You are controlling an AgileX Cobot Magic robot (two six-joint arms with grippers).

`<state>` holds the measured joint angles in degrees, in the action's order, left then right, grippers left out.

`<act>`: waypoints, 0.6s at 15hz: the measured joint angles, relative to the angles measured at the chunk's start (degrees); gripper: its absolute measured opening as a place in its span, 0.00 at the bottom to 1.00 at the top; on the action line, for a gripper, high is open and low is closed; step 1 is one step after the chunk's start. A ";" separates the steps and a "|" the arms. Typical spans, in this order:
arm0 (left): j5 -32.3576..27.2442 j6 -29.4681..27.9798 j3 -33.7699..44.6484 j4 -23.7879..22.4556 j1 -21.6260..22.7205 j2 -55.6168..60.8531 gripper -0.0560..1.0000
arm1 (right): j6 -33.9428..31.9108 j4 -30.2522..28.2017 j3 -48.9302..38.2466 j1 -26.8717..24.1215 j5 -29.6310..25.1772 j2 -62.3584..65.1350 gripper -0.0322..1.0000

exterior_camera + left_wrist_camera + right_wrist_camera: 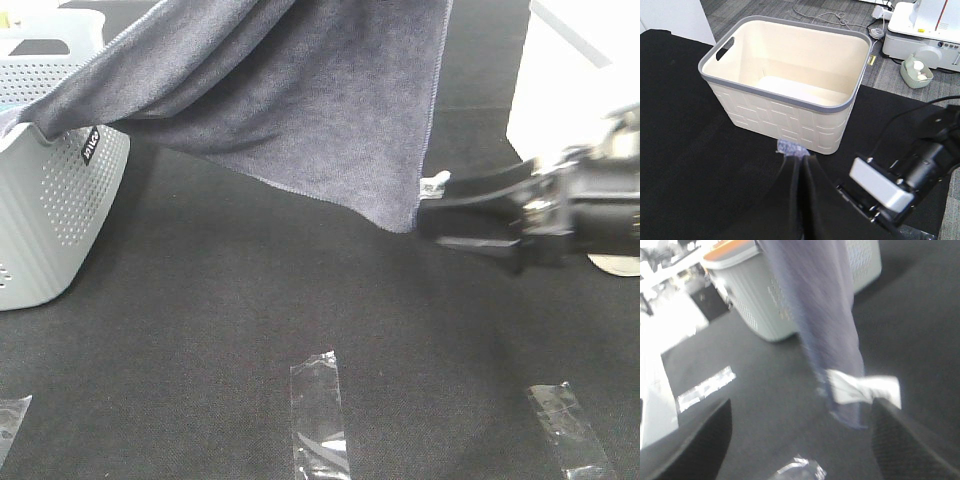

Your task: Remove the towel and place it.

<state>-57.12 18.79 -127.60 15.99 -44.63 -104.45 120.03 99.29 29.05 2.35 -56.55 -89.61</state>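
Towel [300, 100] is up off the table [200, 330], hanging in a big sheet from above the top edge of ext high view. Its L end drapes over the rim of the grey perforated basket [50, 220], lower R corner hangs free, well above tbl.

L gripper [799, 157]: fingers [825, 210] pressed together, w/ a small lavender bit of towel [789, 148] pinched at the tips. L wrist view also shows a cream basket [790, 120] w/ grey rim on the black tbl, empty inside, just beyond the tips.

R gripper [445, 222]: comes in from R side, low, fingers [490, 190] spread wide. Nothing gripped. Towel's hanging corner sits right at the fingertips; white label [435, 183] on the hem just by upper finger. Can't tell if cloth touches the fingers.

R wrist view is blurry: R gripper [800, 407] wide, towel [830, 320] corner + white label [862, 389] hang between the two dark fingers [695, 445], grey basket [765, 305] behind.

Clear tape strips [318, 400] on tbl near front edge, well apart from towel.
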 joint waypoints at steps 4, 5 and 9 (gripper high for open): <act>0.00 0.00 0.00 0.00 0.00 0.00 0.05 | 0.74 0.40 5.50 0.80 -0.52 -9.28 0.73; 0.00 0.00 0.00 0.00 0.00 0.00 0.05 | 0.74 0.46 6.53 1.66 -1.78 -10.37 0.73; 0.00 0.00 0.00 0.11 0.00 0.00 0.05 | 1.15 0.46 7.16 8.59 -2.98 -10.94 0.65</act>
<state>-57.12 18.79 -127.60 16.10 -44.63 -104.45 121.18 99.75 36.21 10.94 -59.53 -100.55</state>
